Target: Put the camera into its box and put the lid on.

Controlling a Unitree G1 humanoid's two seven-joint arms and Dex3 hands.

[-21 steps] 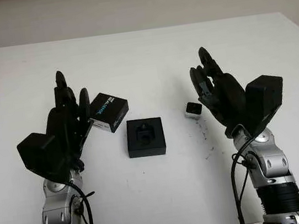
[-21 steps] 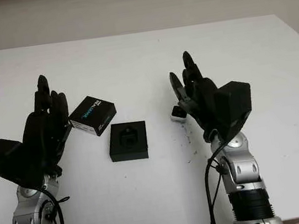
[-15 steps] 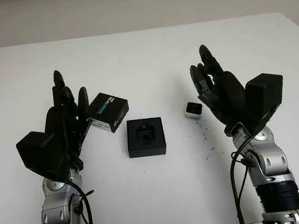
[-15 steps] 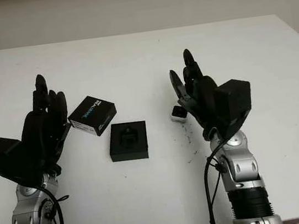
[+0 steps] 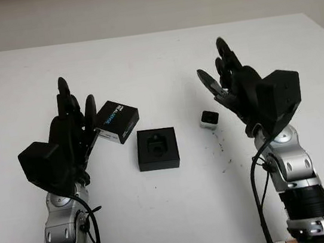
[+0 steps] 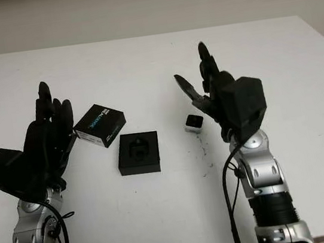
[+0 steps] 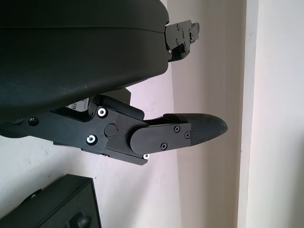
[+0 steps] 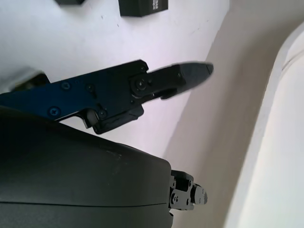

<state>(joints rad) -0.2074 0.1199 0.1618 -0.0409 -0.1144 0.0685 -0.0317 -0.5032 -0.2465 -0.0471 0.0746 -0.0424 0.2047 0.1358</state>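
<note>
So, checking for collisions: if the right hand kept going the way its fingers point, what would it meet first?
Probably nothing: the right hand points toward the far table, past the camera. Depth unclear.

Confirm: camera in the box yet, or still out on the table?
Out. The camera sits on the table, apart from the open box, whose moulded recess is empty. The lid lies beside the box.

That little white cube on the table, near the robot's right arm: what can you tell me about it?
It is the camera, a small blocky thing with a white body and a dark upper face. It sits on the white table, untouched, to the right of the open black box. The right robot hand, open, is raised just beside and above it without contact. Finer details such as a lens cannot be made out.
</note>
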